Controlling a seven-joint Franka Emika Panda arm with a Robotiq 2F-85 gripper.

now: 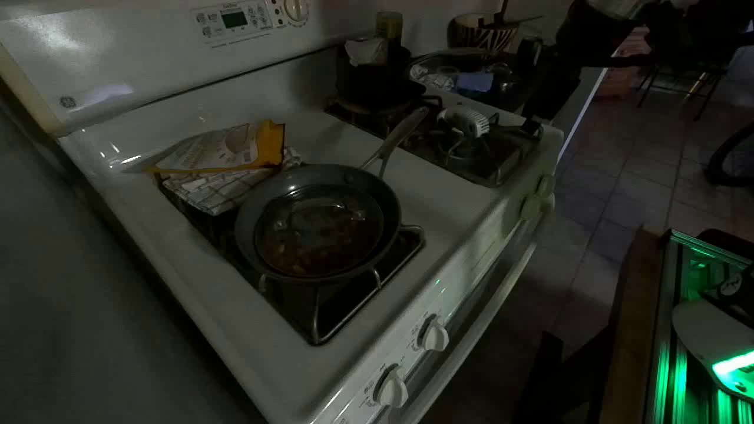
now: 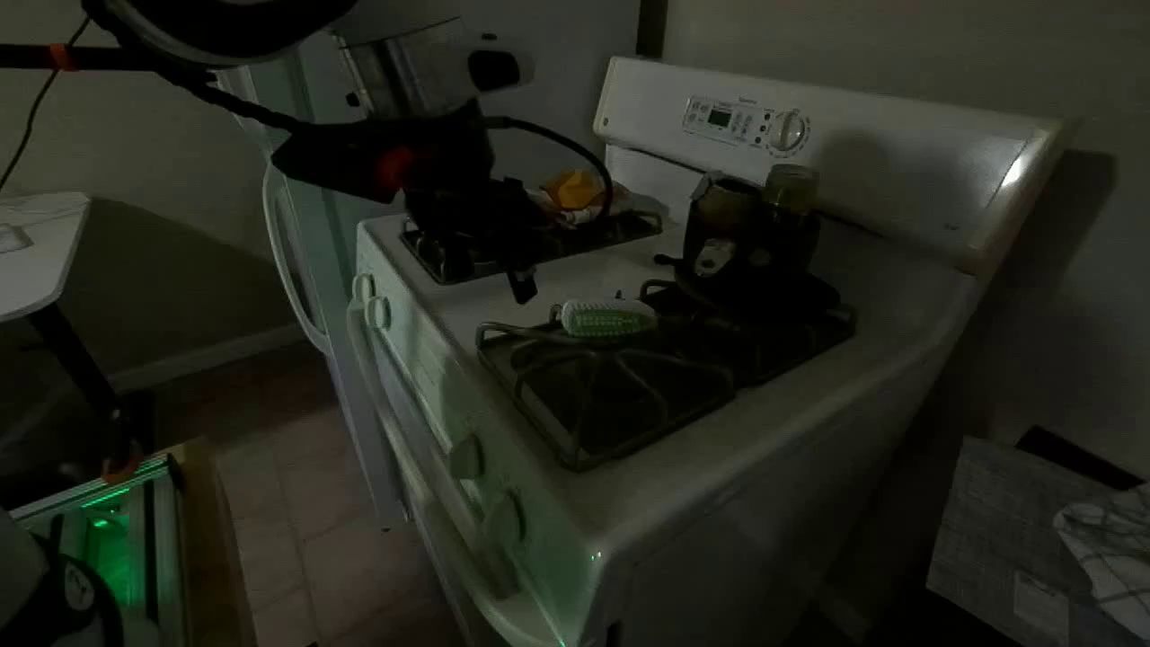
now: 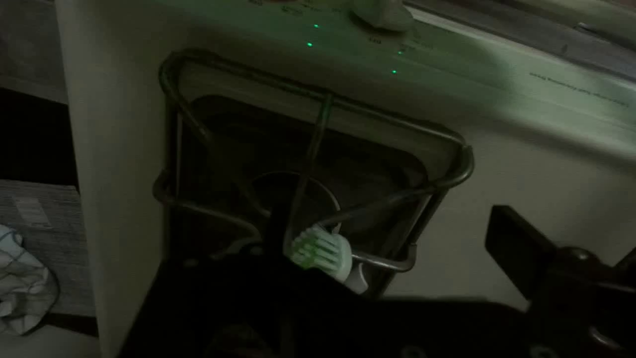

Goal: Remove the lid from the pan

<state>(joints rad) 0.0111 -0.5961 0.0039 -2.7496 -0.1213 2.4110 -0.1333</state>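
The pan (image 1: pixel 247 219) sits on the front burner nearest the camera in an exterior view. A clear glass lid (image 1: pixel 321 238) with a looped handle on top lies on it, and reddish food shows through. The pan's long handle (image 1: pixel 400 136) points toward the far burners. My gripper (image 1: pixel 535 118) is above the far front burner, well apart from the pan. It also shows in an exterior view (image 2: pixel 492 270), where the arm and darkness hide the pan. In the wrist view my gripper (image 3: pixel 392 231) has its fingers wide apart, with nothing between them. The pan is out of the wrist view.
A green-and-white scrub brush (image 3: pixel 323 253) lies on the burner grate (image 3: pixel 382 114) below my gripper. A dark pot (image 1: pixel 371 82) with a jar (image 1: pixel 389 26) stands at the back. An orange-and-white bag (image 1: pixel 230 147) on a checked cloth (image 1: pixel 215 191) lies behind the pan.
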